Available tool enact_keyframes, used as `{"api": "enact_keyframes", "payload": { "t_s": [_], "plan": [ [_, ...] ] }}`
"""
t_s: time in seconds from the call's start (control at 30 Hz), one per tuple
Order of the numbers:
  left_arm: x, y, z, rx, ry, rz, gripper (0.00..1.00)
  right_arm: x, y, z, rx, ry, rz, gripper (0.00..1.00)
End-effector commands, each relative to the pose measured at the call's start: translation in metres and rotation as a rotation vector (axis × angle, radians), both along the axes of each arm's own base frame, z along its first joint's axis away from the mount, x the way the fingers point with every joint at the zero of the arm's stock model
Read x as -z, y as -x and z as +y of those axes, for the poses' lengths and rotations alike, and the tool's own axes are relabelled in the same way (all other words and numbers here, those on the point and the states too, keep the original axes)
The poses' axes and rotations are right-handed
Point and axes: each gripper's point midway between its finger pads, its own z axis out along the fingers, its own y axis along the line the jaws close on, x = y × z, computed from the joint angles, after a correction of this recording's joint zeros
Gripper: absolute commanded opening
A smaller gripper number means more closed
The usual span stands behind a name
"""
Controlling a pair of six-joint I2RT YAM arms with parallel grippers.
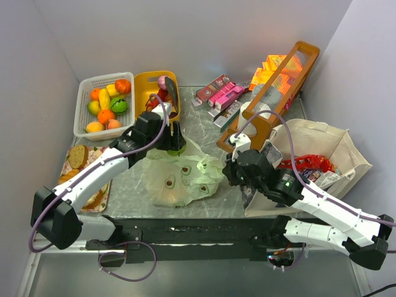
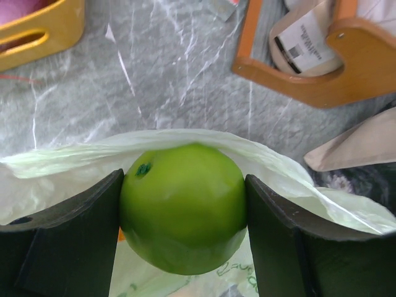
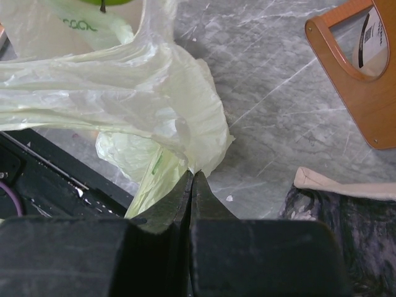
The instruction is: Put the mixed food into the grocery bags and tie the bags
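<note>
Gripping a green toy apple [image 2: 185, 216] across its widest part, the left end effector [image 2: 184, 185] has its fingers [image 2: 74, 235] spread wide, each one touching a side of the fruit. Just beyond and beneath the apple arches the rim of the pale green plastic bag [image 2: 260, 154], so the fruit hangs at the bag's mouth and is not yet inside. The right end effector [image 3: 192, 176] is pressed together, pinching a gathered fold of that bag and drawing the film taut away from itself. To do this step well, the left arm should probably carry the apple past the rim, lower it into the opening and only then let go, while the right pinch holds the mouth up. The apple is nearly round, with no real long axis; its dark stem points down and away from the wrist. The bag's length runs along the bench [image 3: 278, 93] between the two end effectors, with the wooden crate [image 2: 322, 86] and the canvas tote [image 1: 322, 139] farther out.
</note>
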Motion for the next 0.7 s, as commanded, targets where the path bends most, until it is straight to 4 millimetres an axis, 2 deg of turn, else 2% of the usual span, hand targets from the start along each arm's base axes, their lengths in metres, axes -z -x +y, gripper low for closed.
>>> {"api": "enact_keyframes", "payload": {
  "t_s": [0.0,0.1,0.2,0.27,0.47,0.63,0.67],
  "plan": [
    [-0.037,-0.022,0.000,-0.010,0.073,-0.077,0.33,-0.016,-0.005,0.007,0.004,-0.050,-0.028,0.00],
    [-0.044,-0.026,0.006,-0.011,0.115,-0.093,0.34,-0.015,-0.005,0.007,0.004,-0.044,-0.026,0.00],
    [-0.040,-0.025,0.006,-0.002,0.120,-0.085,0.33,-0.014,-0.005,0.007,0.001,-0.043,-0.026,0.00],
    [-0.028,-0.023,0.003,0.007,0.115,-0.051,0.32,-0.015,-0.006,0.008,0.002,-0.042,-0.027,0.00],
    [0.010,0.019,-0.023,0.089,0.079,0.031,0.31,-0.016,-0.007,0.009,0.003,-0.045,-0.027,0.00],
    [0.025,0.048,-0.024,0.091,0.090,0.065,0.33,-0.014,-0.007,0.011,-0.001,-0.044,-0.020,0.00],
    [0.026,0.051,-0.023,0.089,0.092,0.066,0.36,-0.015,-0.007,0.012,-0.006,-0.047,-0.020,0.00]
  ]
}}
